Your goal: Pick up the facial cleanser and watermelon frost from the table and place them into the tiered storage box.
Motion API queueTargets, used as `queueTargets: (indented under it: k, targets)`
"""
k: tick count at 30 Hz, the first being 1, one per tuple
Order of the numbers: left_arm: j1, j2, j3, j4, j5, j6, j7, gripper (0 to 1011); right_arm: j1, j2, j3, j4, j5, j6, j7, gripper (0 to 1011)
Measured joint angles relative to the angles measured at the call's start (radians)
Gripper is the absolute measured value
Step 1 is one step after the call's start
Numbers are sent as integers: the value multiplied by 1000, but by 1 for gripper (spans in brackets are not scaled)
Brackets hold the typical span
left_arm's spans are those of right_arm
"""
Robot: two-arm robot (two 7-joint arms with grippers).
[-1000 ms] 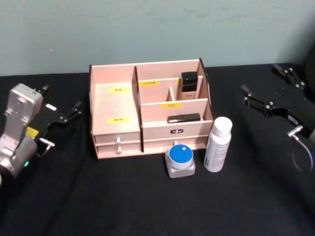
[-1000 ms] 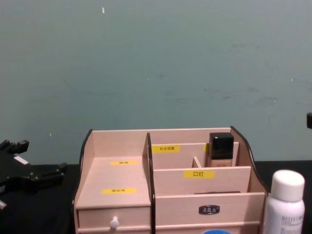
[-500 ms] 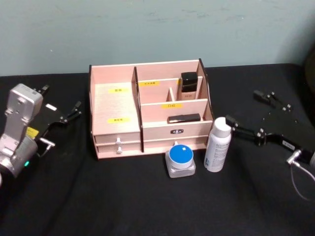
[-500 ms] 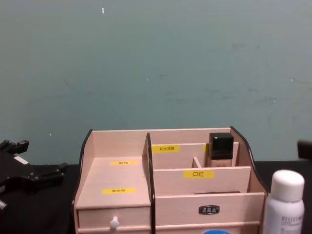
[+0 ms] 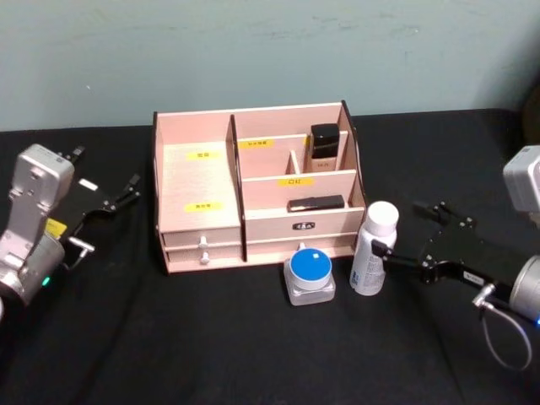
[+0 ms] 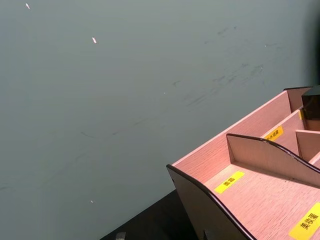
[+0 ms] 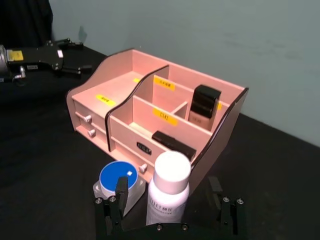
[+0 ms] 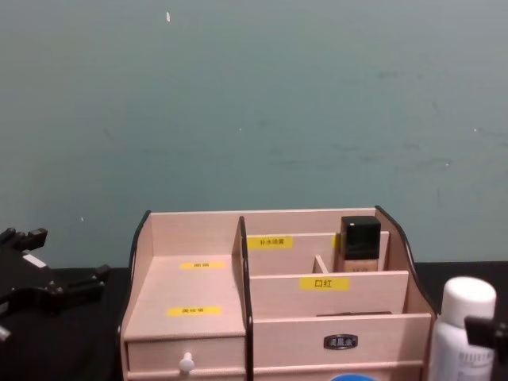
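The facial cleanser, a white bottle (image 5: 372, 253) (image 7: 169, 186) (image 8: 463, 309), stands just right of the tiered storage box (image 5: 196, 181) (image 7: 120, 95) (image 8: 190, 305) (image 6: 250, 185). In front of the box's drawers sits the watermelon frost, a small jar with a blue lid (image 5: 310, 270) (image 7: 116, 177). My right gripper (image 5: 403, 229) (image 7: 169, 202) is open at the bottle's right side. Its dark fingers (image 7: 120, 197) stand either side of the bottle, which is just ahead of them; whether they touch it is unclear. A dark fingertip (image 8: 486, 329) crosses the bottle. My left gripper (image 5: 118, 194) (image 7: 70, 54) (image 8: 71, 286) rests open, left of the box.
A black-capped bottle (image 5: 324, 142) (image 7: 204, 102) stands in a rear compartment of the box and a flat black stick (image 5: 315, 202) (image 7: 172, 142) lies in the front one. The black table (image 5: 253, 346) has free room in front of the box.
My right gripper has come in from the far right and lowered toward the white bottle, fingers still apart. The left arm, bottle and jar have not moved.
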Motion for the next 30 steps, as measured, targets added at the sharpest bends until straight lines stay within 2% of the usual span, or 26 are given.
queueTargets:
  k: [10,30]
  targets:
    - [0,0,0,0,0,0,0,1010,30,-46,-23,69,-29,18,35,1003]
    - [0,0,0,0,0,0,0,1010,80,-135,-42,177,-108,-17,71,1003]
